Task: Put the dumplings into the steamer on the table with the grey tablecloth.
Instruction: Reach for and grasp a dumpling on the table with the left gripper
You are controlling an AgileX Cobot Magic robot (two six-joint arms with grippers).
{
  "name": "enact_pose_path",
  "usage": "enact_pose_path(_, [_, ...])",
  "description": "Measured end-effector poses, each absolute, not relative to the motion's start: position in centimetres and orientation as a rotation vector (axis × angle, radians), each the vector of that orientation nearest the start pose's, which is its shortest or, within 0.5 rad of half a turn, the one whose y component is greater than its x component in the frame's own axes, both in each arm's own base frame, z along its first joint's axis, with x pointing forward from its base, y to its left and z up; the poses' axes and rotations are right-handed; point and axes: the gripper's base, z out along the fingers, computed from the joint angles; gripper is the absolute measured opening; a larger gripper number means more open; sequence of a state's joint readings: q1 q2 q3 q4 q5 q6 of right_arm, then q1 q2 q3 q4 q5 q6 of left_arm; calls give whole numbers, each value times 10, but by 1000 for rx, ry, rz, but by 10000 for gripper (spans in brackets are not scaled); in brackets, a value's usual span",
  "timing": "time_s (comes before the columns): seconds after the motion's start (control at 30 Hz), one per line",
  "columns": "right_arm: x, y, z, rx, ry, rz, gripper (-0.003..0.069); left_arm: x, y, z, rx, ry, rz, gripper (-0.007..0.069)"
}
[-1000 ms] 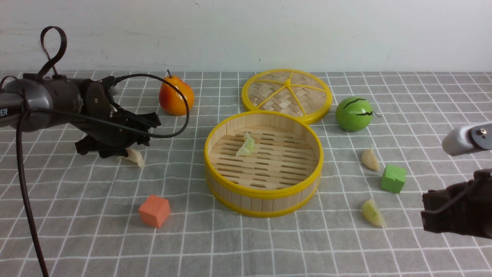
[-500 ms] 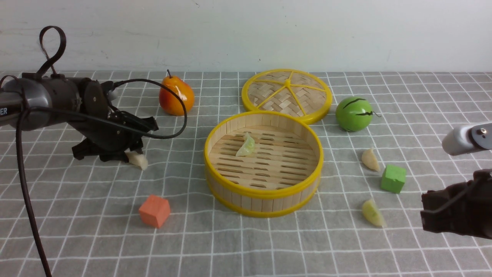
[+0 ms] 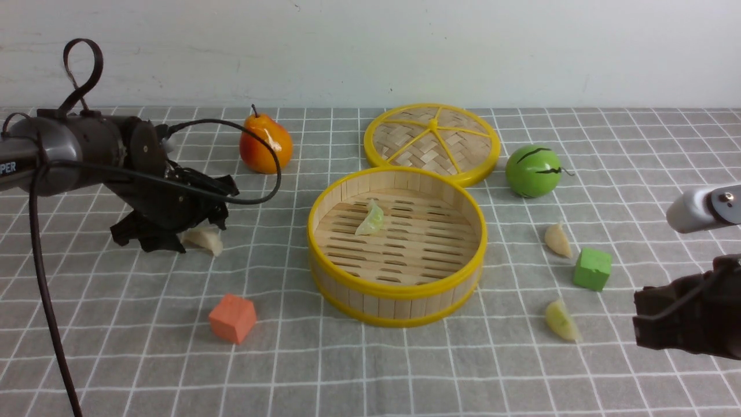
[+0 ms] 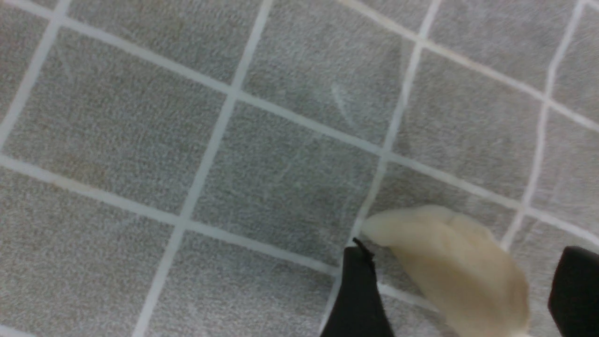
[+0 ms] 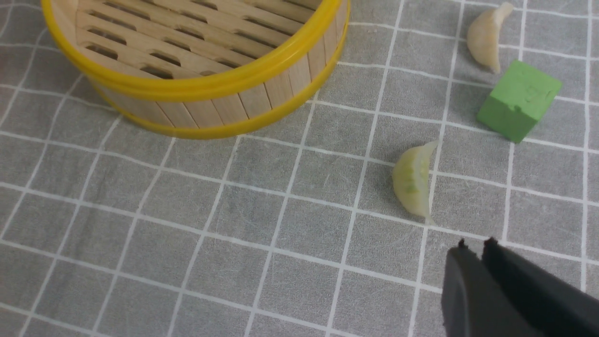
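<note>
An orange-red pear (image 3: pixel 265 145) stood at the back left, a flat woven lid with yellow spokes (image 3: pixel 432 142) lay at the back centre, a green round fruit with black streaks (image 3: pixel 533 171) sat to the lid's right, an orange cube (image 3: pixel 233 318) lay front left, and a green cube (image 3: pixel 592 269) lay at the right.

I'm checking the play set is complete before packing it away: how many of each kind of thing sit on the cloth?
Dumplings: 4
Cubes: 2
Fruits: 2
Steamer: 1
Lid: 1
Total: 10
</note>
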State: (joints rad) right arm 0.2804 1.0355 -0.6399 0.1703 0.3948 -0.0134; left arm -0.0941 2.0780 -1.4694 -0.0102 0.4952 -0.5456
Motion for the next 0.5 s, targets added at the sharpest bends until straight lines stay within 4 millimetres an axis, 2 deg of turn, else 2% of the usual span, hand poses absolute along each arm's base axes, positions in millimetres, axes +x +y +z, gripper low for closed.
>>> enact_pose_path(0.1, [195, 63, 272, -176, 2278, 313, 47, 445, -42, 164, -589, 2549, -230, 408])
enact_pose_path(0.23, [194, 63, 272, -169, 2279, 320, 45, 446, -42, 162, -578, 2550, -219, 207])
enact_pose_path(0.4, [194, 63, 272, -167, 2279, 322, 43, 446, -41, 164, -574, 2548, -217, 216])
enact_pose_path(0.5, [194, 63, 272, -167, 2279, 322, 43, 443, -41, 172, -556, 2553, -211, 216])
